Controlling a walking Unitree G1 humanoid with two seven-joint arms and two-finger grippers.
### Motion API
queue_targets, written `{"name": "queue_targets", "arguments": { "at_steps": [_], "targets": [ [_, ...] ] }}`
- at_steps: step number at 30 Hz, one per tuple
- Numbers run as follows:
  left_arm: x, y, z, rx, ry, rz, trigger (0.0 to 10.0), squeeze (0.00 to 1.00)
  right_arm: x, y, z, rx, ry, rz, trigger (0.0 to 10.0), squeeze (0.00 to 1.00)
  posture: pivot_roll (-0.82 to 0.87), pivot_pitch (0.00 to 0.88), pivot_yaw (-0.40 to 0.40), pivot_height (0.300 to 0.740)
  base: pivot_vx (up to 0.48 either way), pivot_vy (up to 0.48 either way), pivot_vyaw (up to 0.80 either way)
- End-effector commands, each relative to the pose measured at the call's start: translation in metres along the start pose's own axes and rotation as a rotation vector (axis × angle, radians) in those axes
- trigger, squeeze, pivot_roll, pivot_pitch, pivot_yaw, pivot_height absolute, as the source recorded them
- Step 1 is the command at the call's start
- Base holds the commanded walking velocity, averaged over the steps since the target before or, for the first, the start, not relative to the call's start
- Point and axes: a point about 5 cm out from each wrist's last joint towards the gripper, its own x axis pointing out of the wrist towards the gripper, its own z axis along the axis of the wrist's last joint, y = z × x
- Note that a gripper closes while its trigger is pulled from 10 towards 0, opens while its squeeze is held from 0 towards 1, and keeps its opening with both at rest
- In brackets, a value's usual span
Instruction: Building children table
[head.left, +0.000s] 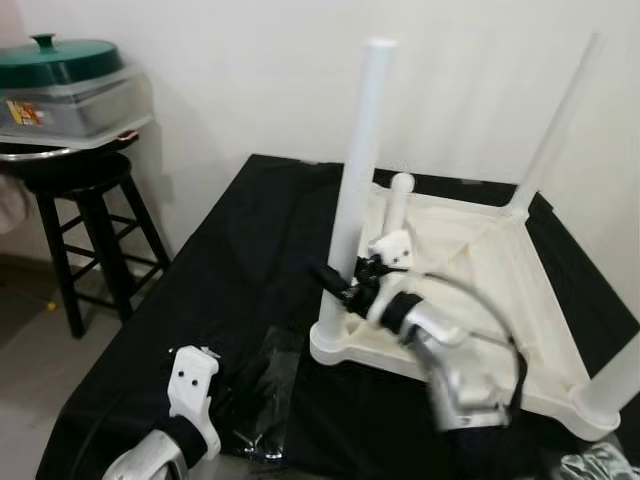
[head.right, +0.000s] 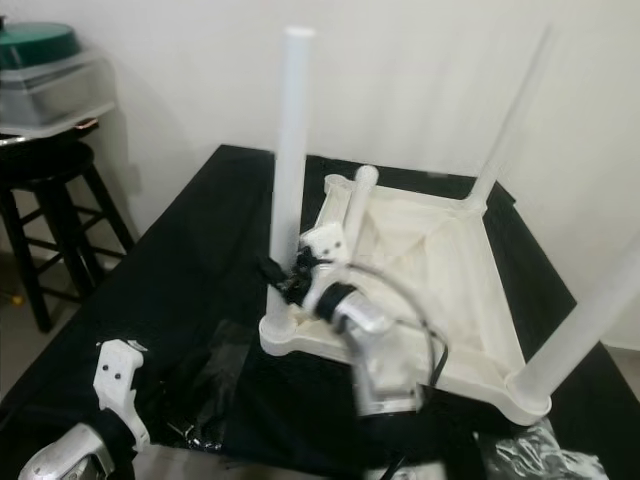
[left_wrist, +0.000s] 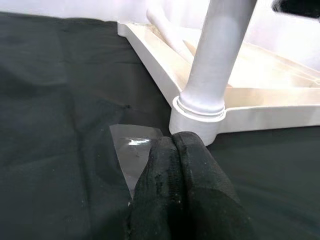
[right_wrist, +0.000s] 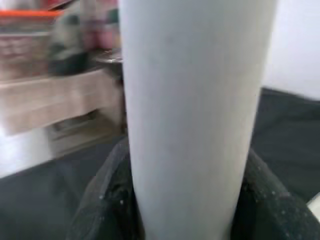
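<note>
up front, the left eye view takes in the whole scene: a white tabletop (head.left: 470, 290) lies upside down on a black cloth (head.left: 240, 290), with legs standing up from its corners and a loose leg (head.left: 398, 205) lying tilted inside the frame. the right gripper (head.left: 348, 285) reaches to the nearest upright leg (head.left: 355, 180), low down by its socket. the left gripper (head.left: 262, 385) hangs low above the cloth over a clear plastic bag (head.left: 270, 400). off to the robot's left a dark stool (head.left: 85, 215) carries a green-lidded container (head.left: 65, 85).

the right eye view adds the near right corner leg (head.right: 585, 320) at fuller length, and crinkled plastic (head.right: 540, 455) by that corner.

the left wrist view shows what the head views do not: its fingers (left_wrist: 170, 190) pressed together with nothing between them, held above the cloth just beside the leg's ringed socket (left_wrist: 197, 117), the clear bag under their tips.

the right wrist view, blurred, shows the pale, smooth leg (right_wrist: 195, 110) up close, with black fingers (right_wrist: 107, 200) on either side of it, gripping it.
</note>
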Motion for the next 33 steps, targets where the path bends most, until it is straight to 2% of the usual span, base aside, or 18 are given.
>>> {"name": "queue_targets", "arguments": {
  "at_steps": [1,9,10,13,14,15,16,18,21,22,23,24,25,26,32,33],
  "targets": [
    [-0.001,0.002,0.001,0.005,0.009,-0.006,10.0,0.0,-0.009,-0.003,-0.023,-0.026,0.121,-0.085,0.0,0.0,0.03,0.0,-0.044,0.74,0.0,0.0,0.0],
    [0.002,0.003,0.001,0.009,0.005,-0.005,10.0,0.0,-0.007,0.004,-0.032,-0.03,0.156,-0.023,0.0,0.0,0.04,0.0,-0.067,0.74,0.0,0.0,0.0],
    [0.002,0.003,0.001,0.008,0.002,0.003,10.0,0.0,-0.007,0.006,-0.032,-0.035,0.168,-0.014,7.4,0.0,0.04,0.0,-0.068,0.74,0.0,0.0,0.0],
    [0.002,0.004,0.001,0.007,0.0,0.006,10.0,0.0,-0.007,0.007,-0.033,-0.041,0.183,-0.035,7.4,0.0,0.04,0.0,-0.068,0.74,0.0,0.0,0.0],
    [0.002,0.004,0.001,0.005,0.001,0.003,10.0,0.0,-0.006,0.008,-0.032,-0.022,0.194,-0.016,10.0,0.8,0.04,0.0,-0.062,0.74,0.0,0.0,0.0],
    [0.002,0.003,0.001,0.005,0.002,-0.001,10.0,0.0,-0.005,0.01,-0.03,0.002,0.197,0.031,10.0,1.0,0.04,0.0,-0.06,0.74,0.0,0.0,0.0],
    [0.002,0.003,0.001,0.005,0.002,-0.001,10.0,0.0,-0.005,0.01,-0.03,0.002,0.197,0.031,10.0,1.0,0.04,0.0,-0.06,0.74,0.0,0.0,0.0],
    [0.003,0.003,0.001,0.003,0.003,-0.006,10.0,0.0,-0.001,0.014,-0.021,0.036,0.162,0.13,10.0,1.0,0.04,0.0,-0.06,0.74,0.0,0.0,0.0],
    [0.005,0.002,0.001,0.002,0.003,-0.006,10.0,0.0,0.006,0.013,0.002,-0.003,0.082,0.415,10.0,1.0,0.05,0.0,-0.06,0.74,0.0,0.0,0.0],
    [0.005,0.002,0.001,0.002,0.003,-0.006,10.0,0.0,0.006,0.013,0.002,-0.003,0.082,0.415,10.0,1.0,0.05,0.0,-0.06,0.74,0.0,0.0,0.0],
    [0.005,0.002,0.0,0.002,0.003,-0.006,10.0,0.0,0.006,0.012,0.006,-0.019,0.073,0.47,10.0,1.0,0.05,0.0,-0.06,0.74,0.0,0.0,0.0],
    [0.005,0.002,0.0,0.002,0.003,-0.006,10.0,0.0,0.006,0.01,0.01,-0.064,0.072,0.547,10.0,0.3,0.05,0.0,-0.064,0.74,0.0,0.0,0.0],
    [0.006,0.002,0.0,0.002,0.003,-0.006,10.0,0.0,0.006,0.008,0.012,-0.093,0.073,0.592,10.0,0.3,0.05,0.0,-0.064,0.74,0.0,0.0,0.0],
    [0.006,0.002,0.0,0.002,0.004,-0.006,10.0,0.0,0.006,0.002,0.016,-0.133,0.086,0.681,10.0,0.0,0.06,0.0,-0.064,0.74,0.0,0.0,0.0],
    [0.006,0.002,-0.001,0.001,0.008,-0.007,10.0,0.0,0.01,-0.011,0.021,-0.157,0.144,0.812,10.0,0.0,0.07,0.0,-0.063,0.74,0.0,0.0,0.0],
    [0.006,0.003,-0.002,0.001,0.01,-0.007,10.0,0.0,0.016,-0.019,0.026,-0.128,0.14,0.835,10.0,0.0,0.08,0.0,-0.065,0.74,0.0,0.0,0.0]
  ]
}}
